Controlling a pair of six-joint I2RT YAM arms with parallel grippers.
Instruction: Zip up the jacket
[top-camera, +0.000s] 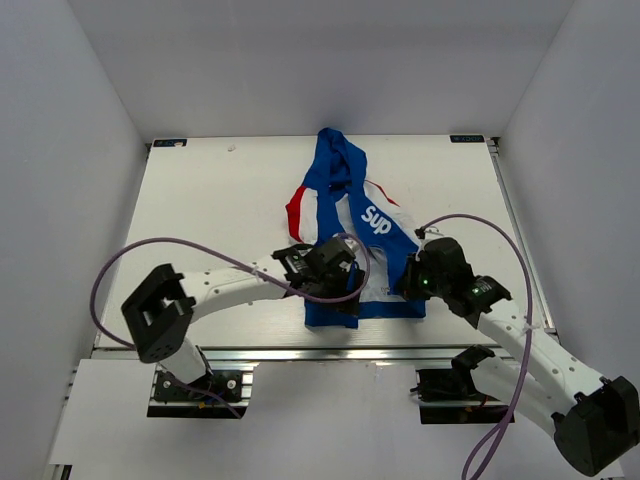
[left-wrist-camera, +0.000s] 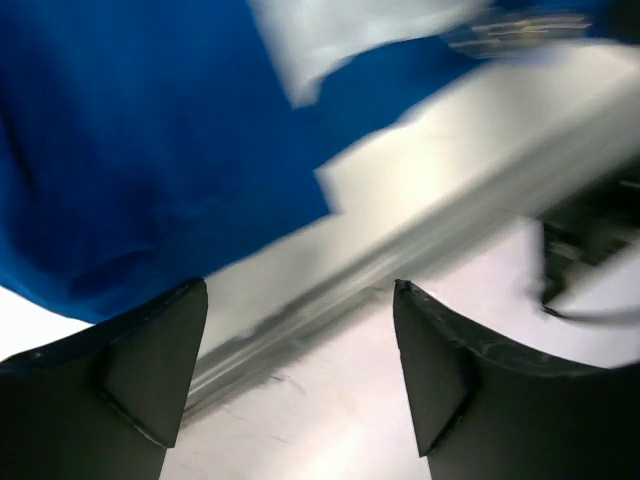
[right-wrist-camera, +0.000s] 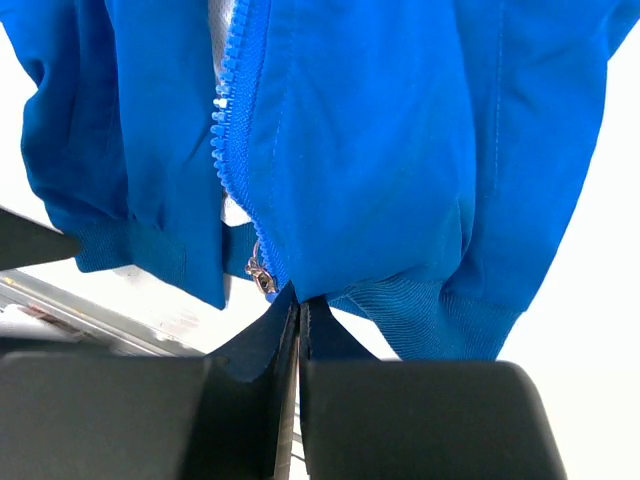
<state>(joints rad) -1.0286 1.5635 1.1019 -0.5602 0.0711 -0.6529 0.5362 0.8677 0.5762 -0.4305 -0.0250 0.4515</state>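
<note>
Jacket (top-camera: 352, 228) lies mid-desk, hood far, hem near; both arms are at the hem.
The desk (top-camera: 220, 200) carries the jacket face up, with the white "Sup" lettering (top-camera: 375, 217) on its right chest and the front spread open above. Right tool (right-wrist-camera: 300, 325): fingers pressed together, pinching a fold of the blue hem at the foot of the zipper (right-wrist-camera: 235, 130). The metal slider (right-wrist-camera: 262, 275) sits low, just above the pinch, with white lining showing beside the teeth. Left tool (left-wrist-camera: 300, 300): fingers apart with nothing between them. It is over the near desk edge, beside blue cloth. That view is blurred, so I cannot tell whether it touches the cloth. From above, the left tool (top-camera: 342, 283) is at the hem's left half and the right tool (top-camera: 412, 280) at its right corner.
</note>
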